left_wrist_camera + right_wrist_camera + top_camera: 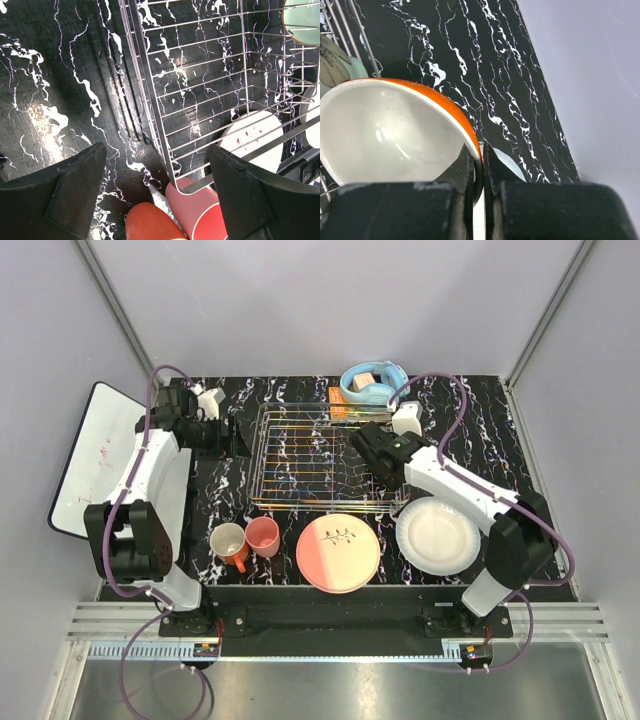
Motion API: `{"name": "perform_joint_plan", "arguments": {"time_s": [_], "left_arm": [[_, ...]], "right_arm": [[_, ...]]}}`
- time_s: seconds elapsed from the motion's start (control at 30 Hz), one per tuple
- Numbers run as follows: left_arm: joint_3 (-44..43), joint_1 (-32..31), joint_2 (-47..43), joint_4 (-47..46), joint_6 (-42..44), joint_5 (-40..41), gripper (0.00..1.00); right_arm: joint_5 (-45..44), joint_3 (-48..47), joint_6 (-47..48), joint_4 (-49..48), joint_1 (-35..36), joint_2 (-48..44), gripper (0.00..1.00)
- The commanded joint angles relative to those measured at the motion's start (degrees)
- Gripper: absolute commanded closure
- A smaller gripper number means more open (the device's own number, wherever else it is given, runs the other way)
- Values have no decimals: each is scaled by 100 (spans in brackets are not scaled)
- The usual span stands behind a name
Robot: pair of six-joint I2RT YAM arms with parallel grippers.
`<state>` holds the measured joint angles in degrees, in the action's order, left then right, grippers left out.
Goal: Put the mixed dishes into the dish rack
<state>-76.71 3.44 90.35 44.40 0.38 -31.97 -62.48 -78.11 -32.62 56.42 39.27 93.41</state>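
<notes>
The right gripper [481,156] is clamped on the rim of the orange bowl [385,130], one finger inside and one outside, and the bowl is held tilted at the right side of the rack [300,455]. A green bowl [335,62] is seen just beyond it, by the rack wires. The left gripper [156,150] is spread wide and holds nothing, above the rack's left edge. The cup [263,535], mug [228,540], pink plate [338,552] and white plate [438,535] are left on the table [500,430] in front of the rack.
</notes>
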Motion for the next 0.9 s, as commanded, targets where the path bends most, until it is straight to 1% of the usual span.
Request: {"name": "perform_joint_plan", "arguments": {"time_s": [0.0,0.13,0.23,0.33,0.53,0.63,0.8,0.83,0.87], "left_arm": [[77,16,-281,-292,32,-108,14],[112,16,-263,-318,15,-99,14],[138,16,-289,-353,32,-117,14],[174,16,-316,-397,58,-82,14],[244,16,-289,-441,120,-38,14],[253,7,-316,-441,129,-38,14],[270,16,-377,-441,173,-20,14],[279,16,-386,-441,173,-20,14],[288,16,-386,-450,181,-20,14]], "right_arm": [[-449,-222,-376,272,169,46,100],[-476,-424,-499,518,406,335,100],[-485,-565,-762,861,590,607,100],[-432,-671,-1131,1334,775,880,100],[-327,-890,-1825,1915,1074,1425,100],[-300,-978,-2072,2153,1171,1601,100],[-107,-1005,-2090,2189,1198,1716,100],[-98,-1014,-2099,2180,1197,1725,88],[-80,-1022,-2099,2189,1197,1742,81]]}}
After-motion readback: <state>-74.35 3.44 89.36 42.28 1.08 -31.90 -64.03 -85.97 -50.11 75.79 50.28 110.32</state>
